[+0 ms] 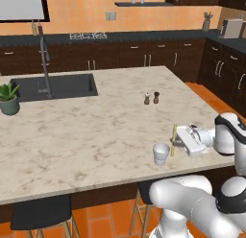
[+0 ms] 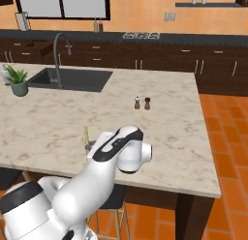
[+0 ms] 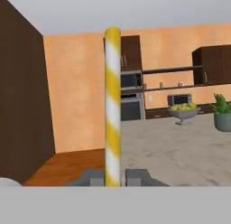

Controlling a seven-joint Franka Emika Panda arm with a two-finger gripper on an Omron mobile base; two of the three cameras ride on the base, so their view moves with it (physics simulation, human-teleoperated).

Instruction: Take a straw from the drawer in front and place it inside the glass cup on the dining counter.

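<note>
Claw: claw (image 3: pixel 113 177) clamped on the straw (image 3: pixel 113 105), fingers pinching its lower end; in the left base view it sits near the front right edge of the dining worktop (image 1: pixel 96 131)
Straw: yellow with white stripes; held upright, just beside the glass cup (image 1: pixel 161 153), on its right
Glass cup: upright on the worktop near the front edge
Shakers: two small shakers (image 1: pixel 151 98) farther back, well apart from the cup

Glass cup (image 1: pixel 161 153) on dining counter (image 1: pixel 96 131), straw (image 1: pixel 173 139) just beside.
</note>
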